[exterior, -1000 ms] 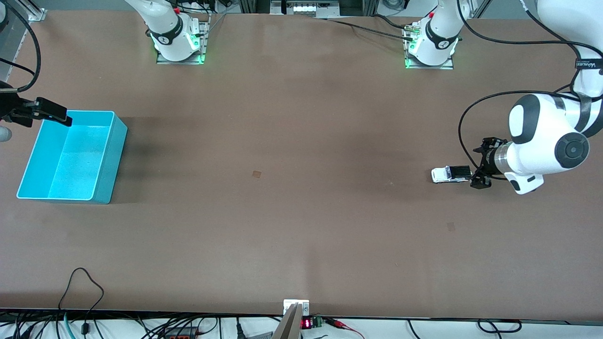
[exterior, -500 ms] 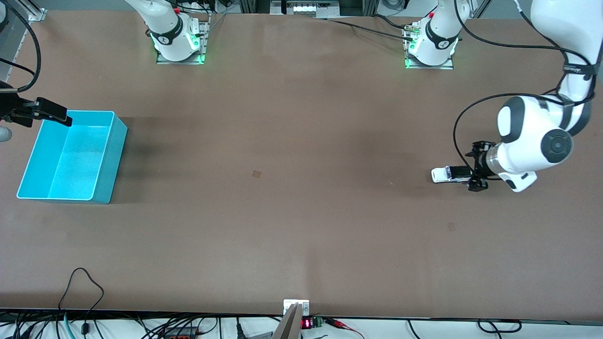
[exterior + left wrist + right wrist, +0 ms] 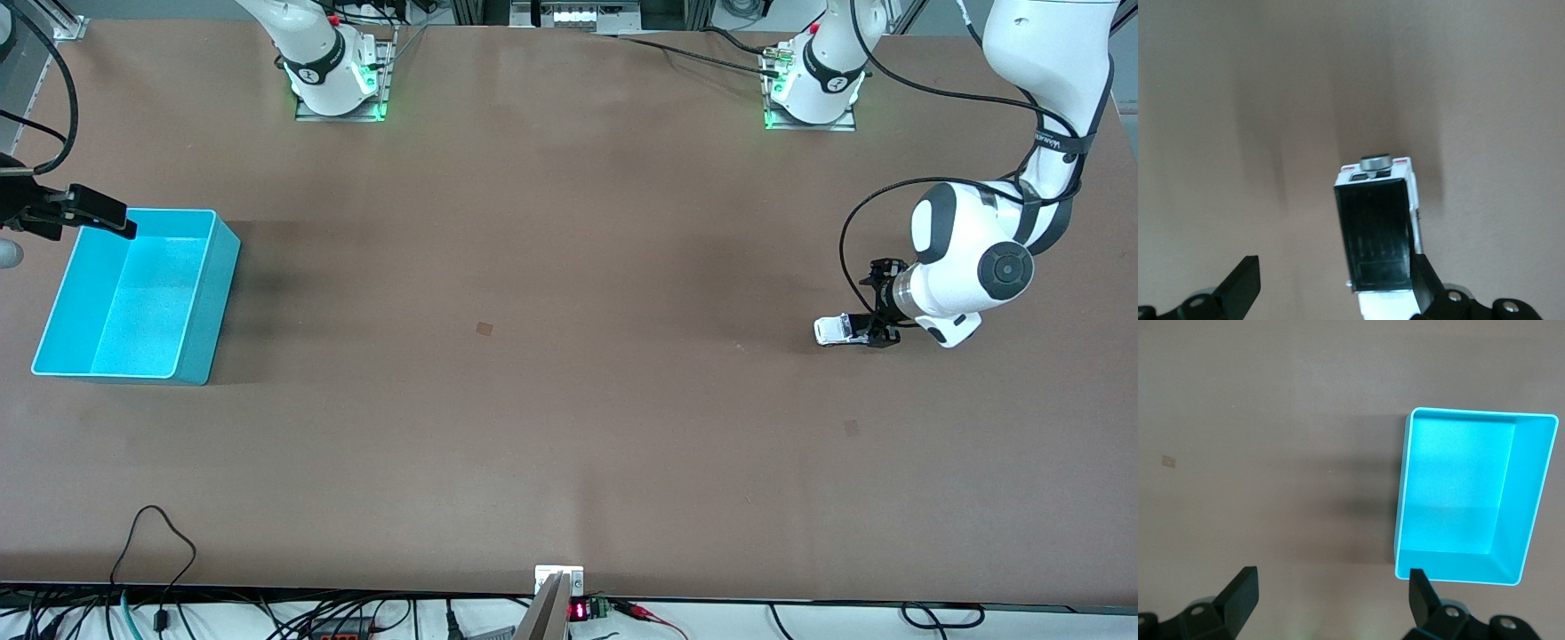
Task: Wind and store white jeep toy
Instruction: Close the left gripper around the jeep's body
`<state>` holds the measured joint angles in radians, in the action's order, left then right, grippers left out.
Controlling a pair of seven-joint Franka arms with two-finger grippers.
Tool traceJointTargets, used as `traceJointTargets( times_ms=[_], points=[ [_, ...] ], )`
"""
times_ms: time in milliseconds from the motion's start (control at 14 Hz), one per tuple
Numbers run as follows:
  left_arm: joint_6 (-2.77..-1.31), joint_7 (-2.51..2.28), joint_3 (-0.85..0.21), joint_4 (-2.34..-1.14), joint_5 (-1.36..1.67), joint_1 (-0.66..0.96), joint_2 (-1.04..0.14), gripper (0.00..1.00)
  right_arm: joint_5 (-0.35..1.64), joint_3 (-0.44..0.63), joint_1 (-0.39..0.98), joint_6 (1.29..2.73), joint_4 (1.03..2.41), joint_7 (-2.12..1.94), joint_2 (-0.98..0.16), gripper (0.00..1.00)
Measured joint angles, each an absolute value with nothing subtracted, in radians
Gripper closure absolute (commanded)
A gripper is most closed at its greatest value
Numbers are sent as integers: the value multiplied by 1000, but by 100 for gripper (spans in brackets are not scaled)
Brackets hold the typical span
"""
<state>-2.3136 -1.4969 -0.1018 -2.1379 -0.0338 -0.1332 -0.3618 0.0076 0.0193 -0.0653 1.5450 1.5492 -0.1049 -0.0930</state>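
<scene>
The white jeep toy [image 3: 831, 330] stands on the brown table toward the left arm's end, its black roof [image 3: 1377, 233] facing up. My left gripper [image 3: 865, 329] is low over its rear half. It is open, and the toy sits between the fingers, close against one finger [image 3: 1429, 288] and well apart from the other. The cyan bin [image 3: 197, 293] stands empty at the right arm's end. My right gripper [image 3: 105, 216] waits open in the air over the bin's corner, and its wrist view shows the bin's rim [image 3: 1403, 493] beside one finger [image 3: 1421, 592].
Both arm bases [image 3: 336, 80] [image 3: 811, 89] stand along the table edge farthest from the front camera. A loose black cable [image 3: 160, 533] loops onto the table near the front edge. A small brown mark [image 3: 484, 328] sits mid-table.
My left arm has swung in toward the jeep and its gripper now covers the toy's black roof. The jeep, the bin and the right arm have not moved.
</scene>
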Motion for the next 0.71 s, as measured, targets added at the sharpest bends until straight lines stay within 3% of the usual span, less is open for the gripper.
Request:
traceJointTargets(
  times_ms=[714],
  points=[
    [-2401,-1576,-101,-2141,-76,-133,-375,0,8,19,-65,1545,1549,-105,-93,0]
  ],
)
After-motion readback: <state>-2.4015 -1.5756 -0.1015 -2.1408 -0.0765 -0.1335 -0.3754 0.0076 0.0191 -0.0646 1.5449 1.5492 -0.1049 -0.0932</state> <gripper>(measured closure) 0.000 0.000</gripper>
